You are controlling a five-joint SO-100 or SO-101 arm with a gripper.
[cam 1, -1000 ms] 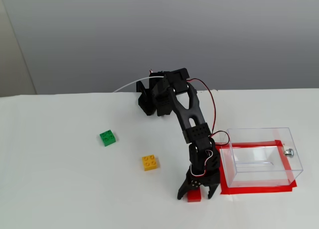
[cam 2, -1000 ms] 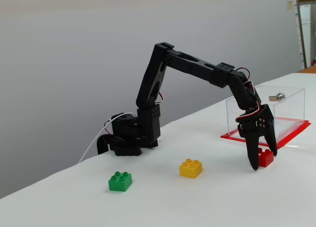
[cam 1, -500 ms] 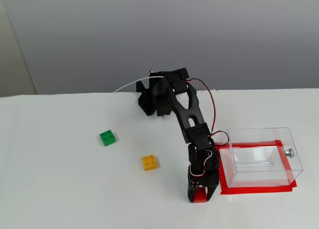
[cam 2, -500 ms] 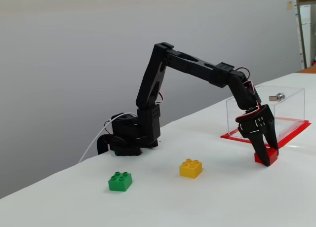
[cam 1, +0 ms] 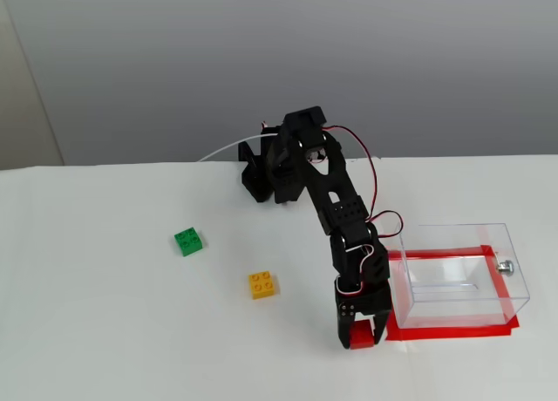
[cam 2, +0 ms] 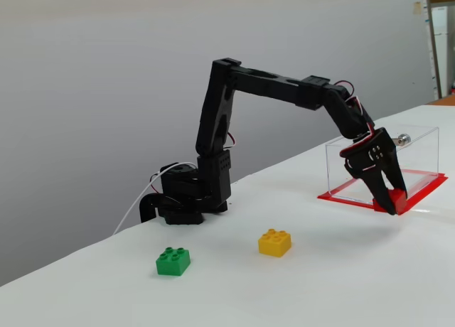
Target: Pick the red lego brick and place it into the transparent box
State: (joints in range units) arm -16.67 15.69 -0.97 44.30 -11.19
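My gripper [cam 1: 358,339] points down just in front of the left front corner of the transparent box [cam 1: 453,237]. It is shut on the red lego brick [cam 1: 361,336], which shows between the fingertips. In the other fixed view the gripper [cam 2: 393,203] holds the red brick [cam 2: 398,197] a little above the table, beside the near end of the box [cam 2: 416,148]. The box stands upright and looks empty, with a small silver knob [cam 1: 505,266] on its right wall.
A red tape rectangle [cam 1: 453,332] frames the box on the table. A yellow brick [cam 1: 262,284] lies left of the gripper, and a green brick [cam 1: 188,241] lies farther left. The arm's base [cam 1: 261,174] stands at the back.
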